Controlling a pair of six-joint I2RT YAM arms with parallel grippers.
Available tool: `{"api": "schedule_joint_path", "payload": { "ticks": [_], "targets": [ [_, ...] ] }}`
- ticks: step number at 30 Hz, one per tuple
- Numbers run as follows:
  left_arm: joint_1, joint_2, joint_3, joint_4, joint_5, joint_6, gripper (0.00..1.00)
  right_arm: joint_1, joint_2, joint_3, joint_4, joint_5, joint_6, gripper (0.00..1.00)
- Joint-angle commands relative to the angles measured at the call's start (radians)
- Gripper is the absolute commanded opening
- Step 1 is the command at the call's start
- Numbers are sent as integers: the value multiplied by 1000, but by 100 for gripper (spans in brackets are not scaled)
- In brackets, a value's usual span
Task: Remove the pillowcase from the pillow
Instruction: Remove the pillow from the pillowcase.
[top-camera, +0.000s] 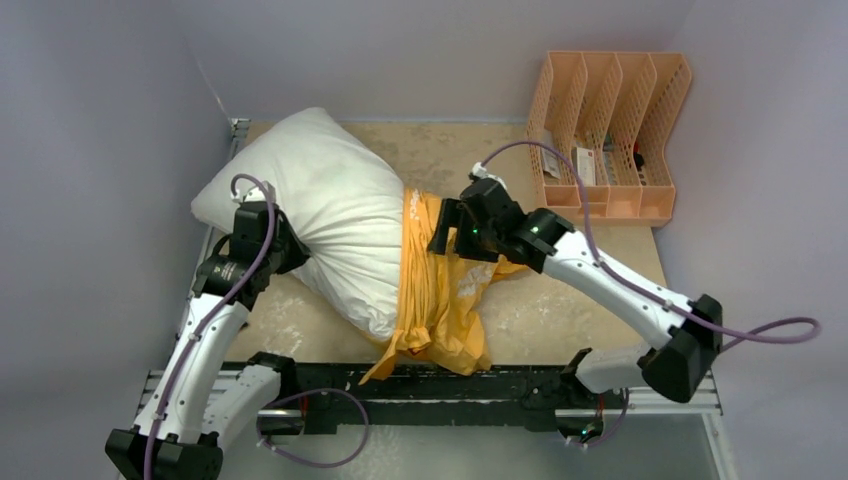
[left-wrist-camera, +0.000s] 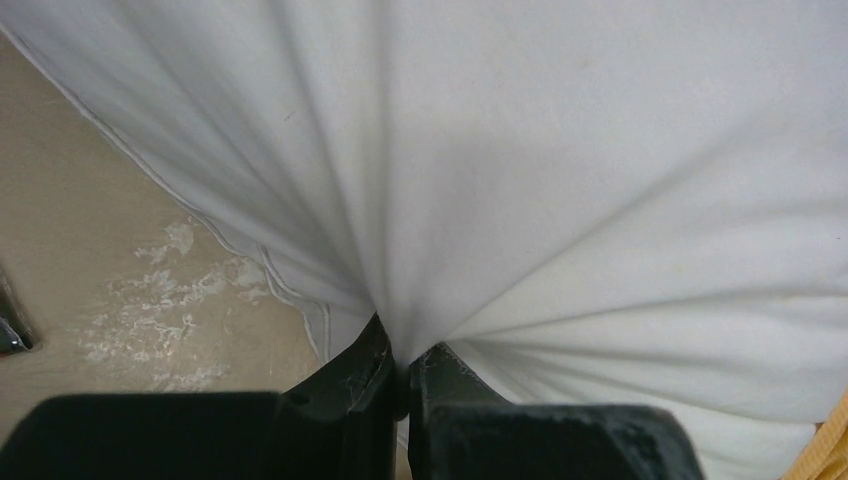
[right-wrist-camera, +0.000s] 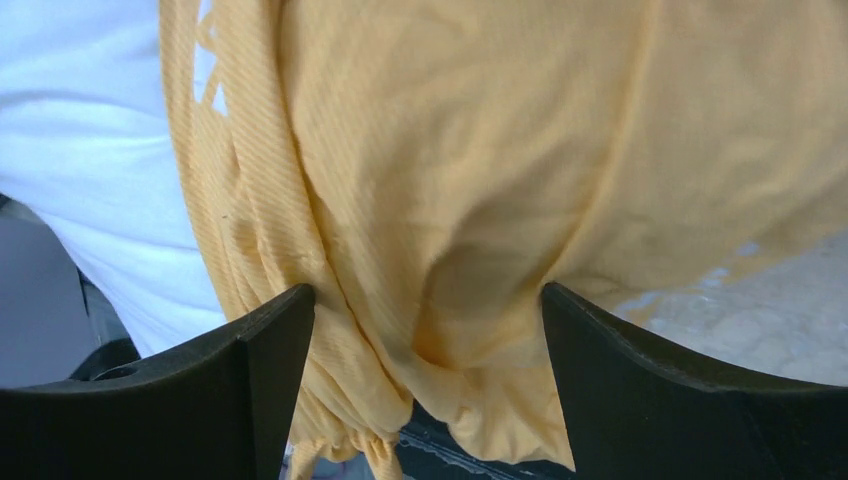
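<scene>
At the left, the left fingers (left-wrist-camera: 372, 392) are shut tight on a pinch of the pillow (top-camera: 320, 190), and its white cloth fans out from the grip in taut creases. I judge this hold to be an anchor, so the pillow does not slide while the cover is drawn off. The pillow lies slantwise across the left of the worktop (top-camera: 545, 310), most of it bare. The pillowcase (top-camera: 440, 300) is bunched in a band round its right end and trails to the near edge. The right fingers (right-wrist-camera: 270, 350) stand wide apart astride that orange-yellow bunch, clamping nothing, probably placed for a fresh hold. White marks on one fold are unreadable. Far right stands a peach organiser (top-camera: 645, 208), its contents' labels too small to read.
</scene>
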Motion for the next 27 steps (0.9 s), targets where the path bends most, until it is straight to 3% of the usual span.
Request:
{"api": "schedule_joint_path", "payload": {
  "ticks": [1, 3, 7, 8, 9, 14, 18, 22, 25, 27],
  "targets": [
    [3, -27, 28, -1, 9, 1, 0, 8, 84, 49, 138, -221, -103, 84],
    [3, -26, 27, 1, 8, -3, 0, 8, 109, 44, 98, -169, -107, 76],
    [3, -28, 24, -23, -86, -48, 0, -9, 99, -23, -45, 87, -51, 26],
    [3, -25, 29, -42, -115, -60, 0, -24, 80, -53, -78, 124, -22, 4],
    [3, -22, 33, -53, -141, -68, 0, -40, 50, -92, -103, 158, 12, 0],
    [3, -30, 35, -71, -227, -85, 0, -131, -191, -317, -121, 172, 117, 0],
    [3, -19, 39, -80, -253, -81, 0, -177, -363, -398, -209, 197, 190, 0],
    [3, -15, 35, -70, -248, -79, 0, -181, -452, -380, -267, 200, 207, 0],
    [3, -15, 31, -59, -223, -77, 0, -180, -460, -329, -216, 121, 112, 0],
    [3, -23, 27, -42, -198, -74, 0, -181, -447, -272, -228, 106, 77, 9]
  ]
}}
